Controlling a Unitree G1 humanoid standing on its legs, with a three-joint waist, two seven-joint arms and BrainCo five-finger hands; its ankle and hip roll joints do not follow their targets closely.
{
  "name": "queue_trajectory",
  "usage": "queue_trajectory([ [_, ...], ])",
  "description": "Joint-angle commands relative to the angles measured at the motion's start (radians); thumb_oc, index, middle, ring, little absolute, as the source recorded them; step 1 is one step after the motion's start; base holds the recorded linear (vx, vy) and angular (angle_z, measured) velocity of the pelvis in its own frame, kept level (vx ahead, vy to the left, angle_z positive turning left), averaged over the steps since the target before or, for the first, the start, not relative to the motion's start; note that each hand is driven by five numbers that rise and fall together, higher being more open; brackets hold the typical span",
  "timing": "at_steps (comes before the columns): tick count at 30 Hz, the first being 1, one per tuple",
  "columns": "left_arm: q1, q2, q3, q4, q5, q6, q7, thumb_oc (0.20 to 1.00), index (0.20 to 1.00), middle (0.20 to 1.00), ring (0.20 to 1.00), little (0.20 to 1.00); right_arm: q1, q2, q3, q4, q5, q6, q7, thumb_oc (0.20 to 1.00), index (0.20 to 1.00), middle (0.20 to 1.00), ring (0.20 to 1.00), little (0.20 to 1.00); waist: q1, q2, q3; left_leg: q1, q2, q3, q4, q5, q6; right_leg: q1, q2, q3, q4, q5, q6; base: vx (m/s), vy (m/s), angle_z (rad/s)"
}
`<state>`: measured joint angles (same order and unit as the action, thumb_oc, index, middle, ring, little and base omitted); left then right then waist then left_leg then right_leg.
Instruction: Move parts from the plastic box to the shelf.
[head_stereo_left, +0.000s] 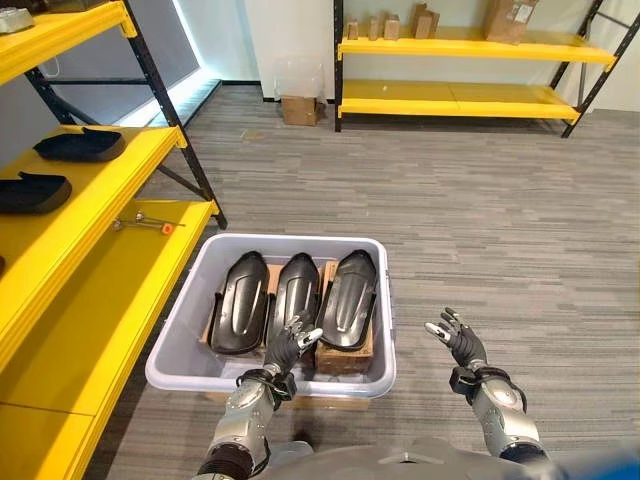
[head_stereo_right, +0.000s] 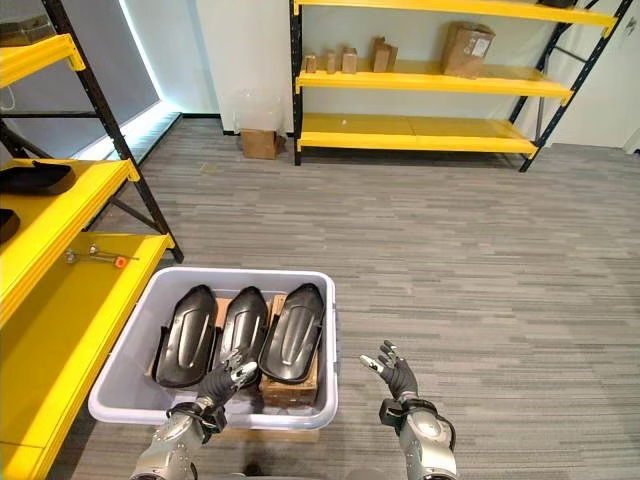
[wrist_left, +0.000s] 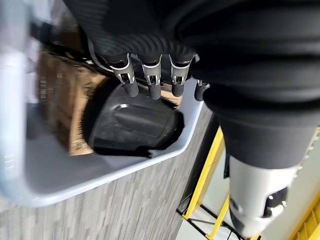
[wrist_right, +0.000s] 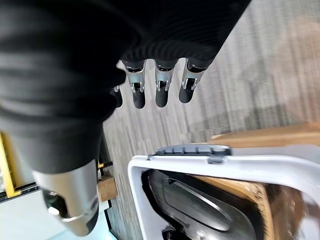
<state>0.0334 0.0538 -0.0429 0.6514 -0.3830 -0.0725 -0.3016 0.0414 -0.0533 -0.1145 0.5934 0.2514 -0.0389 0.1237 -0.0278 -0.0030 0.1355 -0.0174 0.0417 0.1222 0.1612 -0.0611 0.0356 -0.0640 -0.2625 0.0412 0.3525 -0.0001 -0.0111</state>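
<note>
A grey plastic box stands on the floor in front of me. Three black moulded parts lean side by side in it on cardboard: left part, middle part, right part. My left hand hovers open over the box's near end, its fingertips by the lower end of the middle part. In the left wrist view its fingers hang above a black part, holding nothing. My right hand is open, palm down, over the floor to the right of the box.
A yellow shelf runs along the left, close to the box. Two black parts lie on its middle tier and a small tool on the lower one. Another yellow shelf with cartons stands far back.
</note>
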Motion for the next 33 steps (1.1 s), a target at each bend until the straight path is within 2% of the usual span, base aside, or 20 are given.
queue_trajectory([
  [1,-0.01,0.002,0.008,-0.106,-0.021,-0.037,0.003,1.0,1.0,1.0,1.0,1.0,-0.055,-0.009,0.011,-0.034,0.028,-0.04,0.015,1.0,1.0,1.0,1.0,1.0,-0.022,0.044,0.011,0.176,0.092,-0.039,-0.193,0.136,-0.081,0.015,0.028,-0.008,-0.114,0.082,0.006,0.06,0.306,0.01],
  [3,-0.004,0.003,0.01,-0.113,-0.02,-0.037,0.008,1.0,1.0,1.0,1.0,1.0,-0.064,-0.007,0.023,-0.031,0.027,-0.037,0.02,1.0,1.0,1.0,1.0,1.0,-0.014,0.049,0.011,0.185,0.086,-0.019,-0.224,0.144,-0.085,0.011,0.044,-0.053,-0.078,0.082,0.009,0.03,0.212,-0.24],
  [4,0.01,-0.002,0.015,-0.113,-0.021,-0.037,0.007,1.0,1.0,1.0,1.0,1.0,-0.071,-0.006,0.039,-0.025,0.027,-0.035,0.029,1.0,1.0,1.0,1.0,1.0,-0.008,0.043,0.009,0.195,0.069,-0.021,-0.247,0.139,-0.082,0.006,0.128,-0.075,-0.044,0.075,0.028,0.03,0.13,-0.35],
  [5,0.011,-0.002,0.015,-0.113,-0.021,-0.037,0.007,1.0,1.0,1.0,1.0,1.0,-0.07,-0.006,0.04,-0.024,0.027,-0.035,0.029,1.0,1.0,1.0,1.0,1.0,-0.004,0.044,0.008,0.197,0.071,-0.016,-0.247,0.136,-0.083,0.004,0.131,-0.071,-0.04,0.073,0.027,0.05,0.238,-0.29],
  [6,0.014,-0.008,0.012,-0.116,-0.028,-0.036,0.006,1.0,1.0,1.0,1.0,1.0,-0.075,0.003,0.048,-0.021,0.036,-0.034,0.037,1.0,1.0,1.0,1.0,1.0,-0.008,0.037,0.011,0.192,0.052,-0.023,-0.248,0.127,-0.073,-0.013,0.245,-0.074,-0.026,0.069,0.048,0.03,0.131,-0.39],
  [9,0.014,-0.032,0.02,-0.118,-0.027,-0.036,0.01,1.0,1.0,1.0,1.0,1.0,-0.083,0.012,0.06,-0.002,0.04,-0.029,0.047,1.0,1.0,1.0,1.0,1.0,-0.013,0.014,0.006,0.19,0.004,-0.026,-0.248,0.108,-0.058,-0.037,0.351,-0.104,-0.148,0.066,0.049,0.08,0.102,-0.29],
  [10,0.017,-0.032,0.025,-0.128,-0.027,-0.034,0.013,1.0,1.0,1.0,1.0,1.0,-0.086,0.018,0.067,0.005,0.039,-0.027,0.05,1.0,1.0,1.0,1.0,1.0,-0.007,0.001,-0.002,0.186,-0.005,-0.018,-0.248,0.117,-0.059,-0.02,0.335,-0.12,-0.2,0.069,0.037,0.1,-0.041,0.1],
  [11,0.025,-0.033,0.021,-0.132,-0.03,-0.03,0.012,1.0,1.0,1.0,1.0,1.0,-0.077,0.025,0.066,0.01,0.035,-0.028,0.056,1.0,1.0,1.0,1.0,1.0,-0.001,-0.028,-0.017,0.181,-0.015,-0.011,-0.189,0.134,-0.062,0.032,0.332,-0.073,-0.248,0.091,0.027,0.03,-0.106,-0.15],
  [12,0.024,-0.039,0.012,-0.142,-0.031,-0.03,0.013,1.0,1.0,1.0,1.0,1.0,-0.075,0.015,0.064,0.002,0.039,-0.03,0.052,1.0,1.0,1.0,1.0,1.0,0.003,-0.044,-0.013,0.152,-0.023,0.009,-0.106,0.133,-0.075,0.048,0.312,-0.081,-0.254,0.107,0.036,0.04,-0.082,-0.25],
  [13,0.024,-0.038,0.011,-0.142,-0.032,-0.03,0.013,1.0,1.0,1.0,1.0,1.0,-0.075,0.016,0.064,0.001,0.039,-0.029,0.052,1.0,1.0,1.0,1.0,1.0,0.0,-0.043,-0.013,0.145,-0.021,0.005,-0.088,0.12,-0.075,0.051,0.312,-0.084,-0.256,0.103,0.036,0.0,-0.082,-0.14],
  [14,0.023,-0.05,0.004,-0.147,-0.034,-0.029,0.013,1.0,1.0,1.0,1.0,1.0,-0.073,0.009,0.054,0.0,0.04,-0.026,0.051,1.0,1.0,1.0,1.0,1.0,0.007,-0.071,0.001,0.111,-0.032,0.029,0.04,0.127,-0.1,0.078,0.269,-0.109,-0.265,0.127,0.038,0.03,-0.093,0.08],
  [15,0.02,-0.052,0.0,-0.148,-0.033,-0.03,0.011,1.0,1.0,1.0,1.0,1.0,-0.075,-0.004,0.06,0.002,0.034,-0.024,0.05,1.0,1.0,1.0,1.0,1.0,0.011,-0.088,0.026,0.08,-0.019,0.021,0.178,0.088,-0.117,0.111,0.241,-0.119,-0.266,0.131,0.038,0.06,-0.083,0.46],
  [16,0.017,-0.059,0.006,-0.141,-0.032,-0.03,0.008,1.0,1.0,1.0,1.0,1.0,-0.075,-0.01,0.059,0.013,0.032,-0.026,0.044,1.0,1.0,1.0,1.0,1.0,0.031,-0.09,0.054,0.053,0.007,-0.022,0.238,0.073,-0.108,0.158,0.23,-0.089,-0.267,0.116,0.028,0.1,0.026,0.49],
  [19,0.037,-0.056,0.034,-0.155,-0.029,-0.023,0.003,1.0,1.0,1.0,1.0,1.0,-0.075,-0.015,0.051,0.003,0.03,-0.029,0.042,1.0,1.0,1.0,1.0,1.0,0.047,-0.082,0.038,0.048,0.186,-0.078,0.066,0.072,-0.041,0.174,0.21,-0.051,-0.268,0.102,0.041,0.1,0.129,-0.11],
  [21,0.045,-0.057,0.052,-0.162,-0.019,-0.021,0.0,1.0,1.0,1.0,1.0,1.0,-0.07,-0.01,0.038,0.01,0.033,-0.03,0.039,1.0,1.0,1.0,1.0,1.0,0.056,-0.07,0.007,0.049,0.251,-0.129,-0.063,0.105,-0.033,0.176,0.205,-0.018,-0.262,0.103,0.048,0.16,0.214,-0.51],
  [23,0.046,-0.058,0.063,-0.162,-0.018,-0.019,0.002,1.0,1.0,1.0,1.0,1.0,-0.07,-0.008,0.025,0.019,0.041,-0.038,0.04,1.0,1.0,1.0,1.0,1.0,0.051,-0.056,-0.015,0.048,0.285,-0.107,-0.12,0.149,-0.057,0.157,0.194,-0.009,-0.25,0.115,0.047,0.06,0.294,-0.38],
  [24,0.058,-0.063,0.063,-0.16,-0.017,-0.018,0.0,1.0,1.0,1.0,1.0,1.0,-0.07,-0.009,0.018,0.008,0.042,-0.037,0.041,1.0,1.0,1.0,1.0,1.0,0.046,-0.043,-0.029,0.068,0.262,-0.11,-0.119,0.148,-0.068,0.15,0.186,-0.007,-0.241,0.116,0.044,0.06,0.341,-0.18],
  [26,0.057,-0.062,0.058,-0.15,-0.014,-0.021,-0.001,1.0,1.0,1.0,1.0,1.0,-0.064,-0.01,0.018,0.0,0.042,-0.043,0.038,1.0,1.0,1.0,1.0,1.0,0.041,-0.044,-0.032,0.082,0.27,-0.076,-0.142,0.148,-0.078,0.145,0.171,-0.006,-0.234,0.115,0.039,0.05,0.272,-0.31],
  [30,0.036,-0.036,0.011,-0.134,-0.015,-0.031,-0.011,1.0,1.0,1.0,1.0,1.0,-0.07,-0.003,0.007,-0.058,0.05,-0.04,0.021,1.0,1.0,1.0,1.0,1.0,0.016,-0.024,-0.028,0.127,0.201,-0.02,-0.155,0.145,-0.09,0.157,0.064,-0.058,-0.273,0.099,0.021,0.08,0.4,0.35],
  [33,0.023,-0.026,0.014,-0.126,-0.023,-0.037,-0.01,1.0,1.0,1.0,1.0,1.0,-0.081,0.02,0.012,-0.078,0.054,-0.044,0.019,1.0,1.0,1.0,1.0,1.0,0.022,-0.017,-0.028,0.15,0.175,0.003,-0.175,0.14,-0.09,0.149,0.024,-0.068,-0.295,0.095,0.018,0.03,0.235,0.06],
])
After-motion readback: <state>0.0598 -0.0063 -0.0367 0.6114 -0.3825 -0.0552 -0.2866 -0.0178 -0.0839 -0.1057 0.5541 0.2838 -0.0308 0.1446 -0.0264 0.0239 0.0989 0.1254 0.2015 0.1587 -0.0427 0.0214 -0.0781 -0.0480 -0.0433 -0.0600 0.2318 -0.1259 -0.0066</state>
